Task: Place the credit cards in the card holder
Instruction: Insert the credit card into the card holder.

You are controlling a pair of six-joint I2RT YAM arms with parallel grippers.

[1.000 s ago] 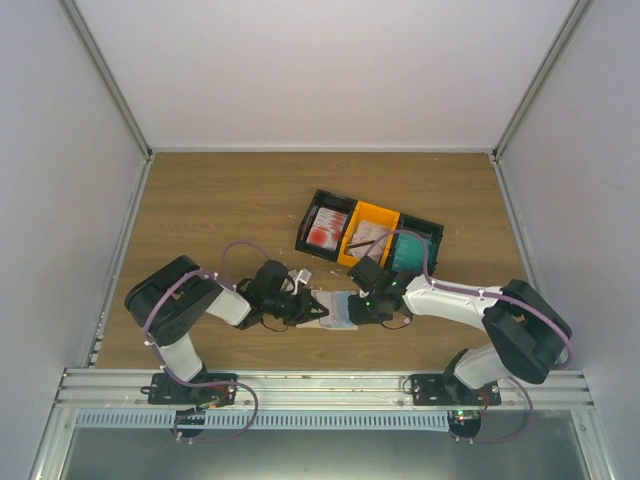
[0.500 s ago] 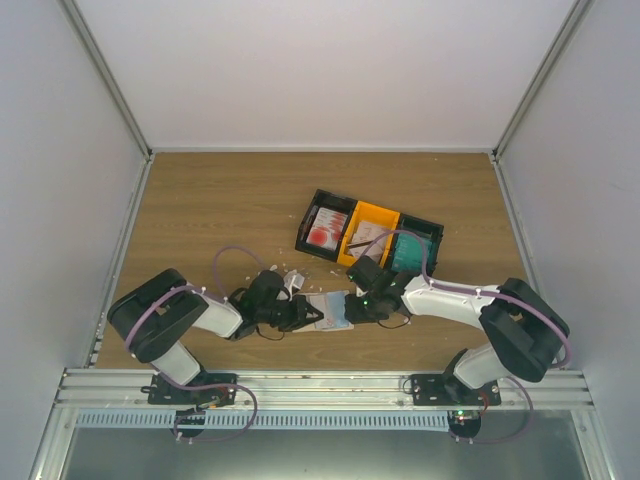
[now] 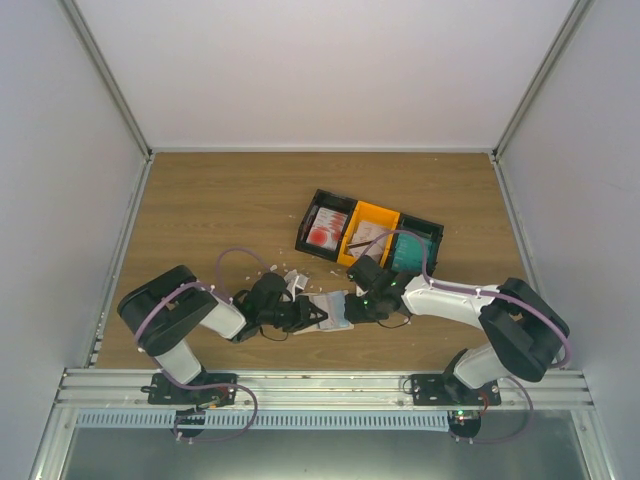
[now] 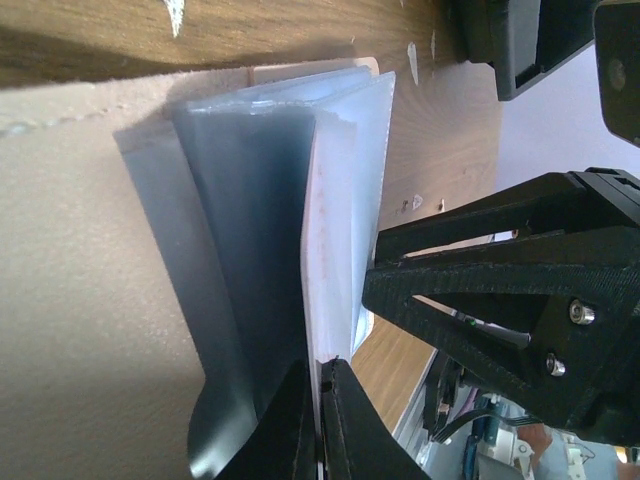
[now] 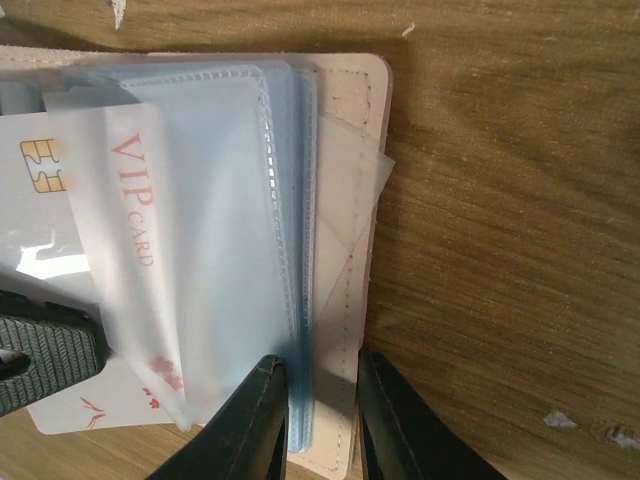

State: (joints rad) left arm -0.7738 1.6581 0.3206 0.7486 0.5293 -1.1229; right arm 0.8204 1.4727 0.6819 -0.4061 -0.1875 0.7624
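L claw (image 4: 318, 425) was pinched almost shut on the edge of the white VIP card (image 5: 30, 215). The card stood among the clear sleeves (image 5: 225, 220) of the card holder (image 5: 345, 250). R claw (image 5: 315, 415) was narrowed onto the holder's edge, w/ sleeves & beige cover caught betw. its fingers. Holder lay open on the table (image 3: 200, 200) betw. both claws, just in front of the bins (image 3: 372, 208).
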